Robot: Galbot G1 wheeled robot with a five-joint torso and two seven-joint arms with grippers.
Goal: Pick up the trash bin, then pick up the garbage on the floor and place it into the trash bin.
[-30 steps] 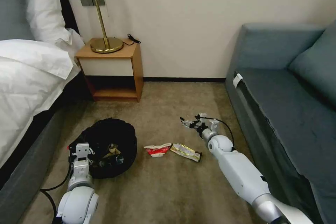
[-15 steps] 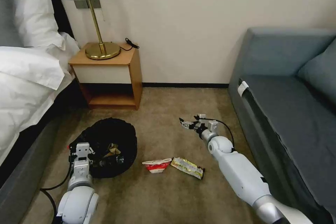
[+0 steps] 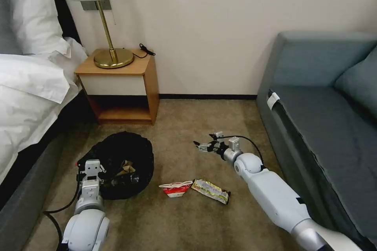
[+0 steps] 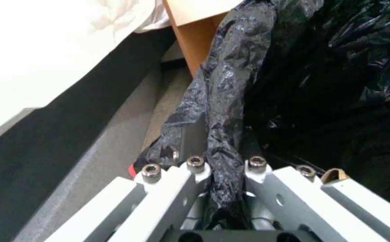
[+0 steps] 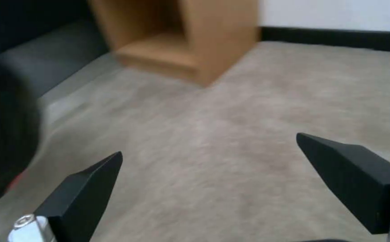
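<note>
Black crinkly liner at the rim of the trash bin is pinched in the left gripper, the bin sitting on the carpet near the bed. Spread wide, the right gripper hovers above bare carpet beyond the crushed paper cup and snack wrapper. Both look light and limp, the wrapper likely slippery, so a pinch across a raised fold should suit.

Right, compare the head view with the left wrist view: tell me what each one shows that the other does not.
Head view alone: the crushed red-and-white cup and snack wrapper lying side by side on the carpet, the right tool open above bare carpet beyond them, the lamp and the sofa.

Left wrist view alone: a close look at the left tool shut on a fold of the trash bin's black bag.

Both: the trash bin, bed and nightstand.
</note>
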